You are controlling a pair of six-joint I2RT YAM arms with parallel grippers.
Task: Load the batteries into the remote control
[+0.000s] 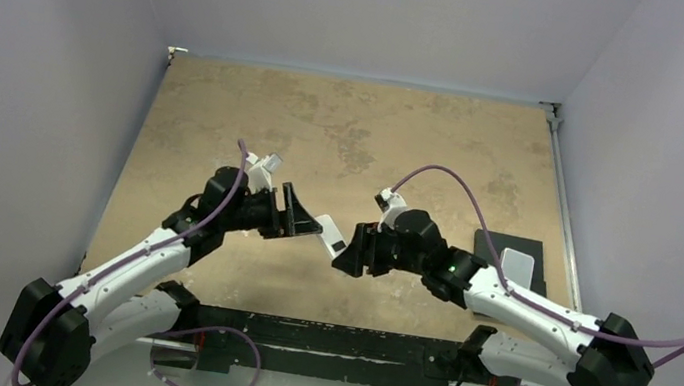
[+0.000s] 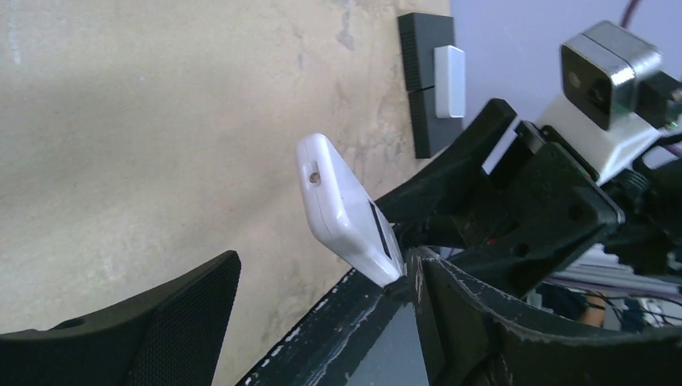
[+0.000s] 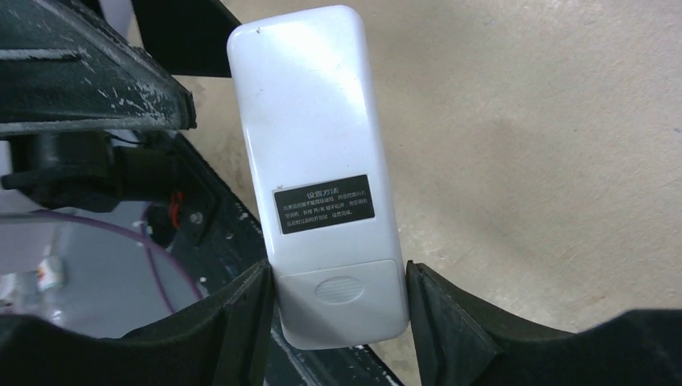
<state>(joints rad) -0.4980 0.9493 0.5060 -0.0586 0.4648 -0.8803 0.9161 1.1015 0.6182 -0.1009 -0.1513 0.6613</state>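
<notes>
1. Top view: the right gripper [image 1: 347, 247] is clamped on one end of the remote control [image 1: 330, 231]. The left gripper [image 1: 299, 213] stands open just off the other end and holds nothing. The remote's long axis runs straight from the right fingers towards the left ones. Held by one end only, it could be levered askew by a nudge from a left finger.
2. Left wrist view: the remote [image 2: 346, 211] sits between this gripper's spread fingers [image 2: 161, 330], close to the right-hand one; I cannot tell whether they touch. It is tilted, with its holed end pointing up and away from the fingertips. If the fingers close here they would likely catch a corner and twist it.
3. Right wrist view: the fingers [image 3: 241, 322] press both long edges at the battery cover [image 3: 342, 291], which is shut, labelled back facing the camera. The free end points straight away from the fingertips. Pinching the cover may stop it from sliding off. No batteries are in sight.
</notes>
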